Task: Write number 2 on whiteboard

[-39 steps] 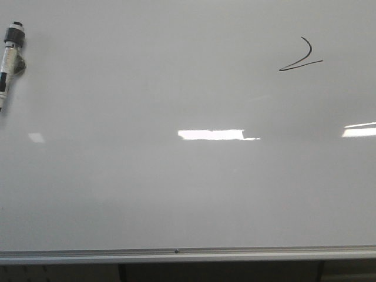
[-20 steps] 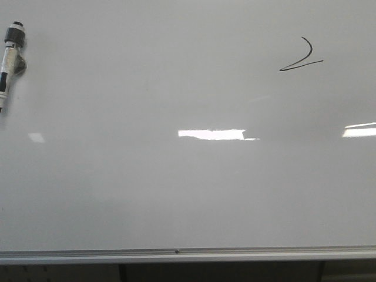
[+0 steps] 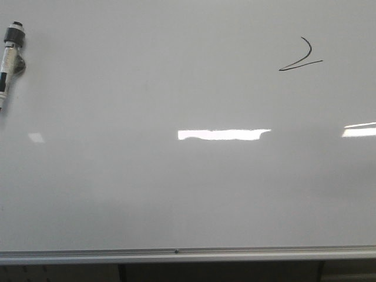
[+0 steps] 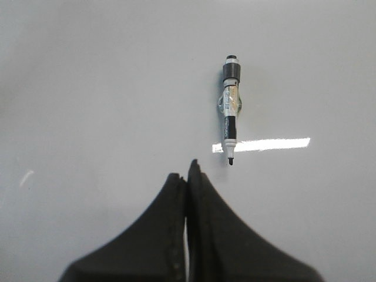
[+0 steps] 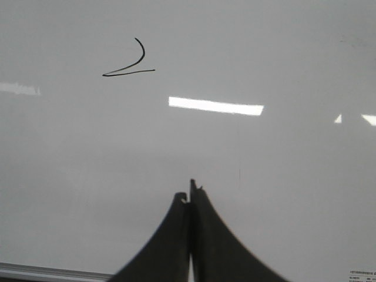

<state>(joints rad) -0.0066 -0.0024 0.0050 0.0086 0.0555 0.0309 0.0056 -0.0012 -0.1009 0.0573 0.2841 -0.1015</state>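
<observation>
Up front, the whiteboard point(image 3: 188, 188) fills nearly the whole front view, glossy grey-white, with its silver rail along the lower edge. The number 2 point(image 3: 301, 57) sits high toward the right side, a thin black hook running into a slanted base stroke. A marker point(image 3: 10, 56) lies at the far left edge, black cap end farthest from the robot, tip end cut off by the frame. Bright rectangular reflections show mid-board and at the right edge. No arm or claw shows in this view.

From the left wrist, the left claw point(image 4: 187, 176) has its two dark fingers pressed together, tips meeting with nothing between them. The marker point(image 4: 231, 108) lies just beyond the tips and a little to one side, apart from them, its bare black nib pointing back toward the claw and its grey cap end away. A light streak crosses the board beside the nib.

From the right wrist, the right claw point(image 5: 191, 194) is likewise closed, fingers touching and empty. The number 2 point(image 5: 129, 59) is well apart from the tips, farther out on the board point(image 5: 282, 194). A strip of the rail shows in one near corner.
</observation>
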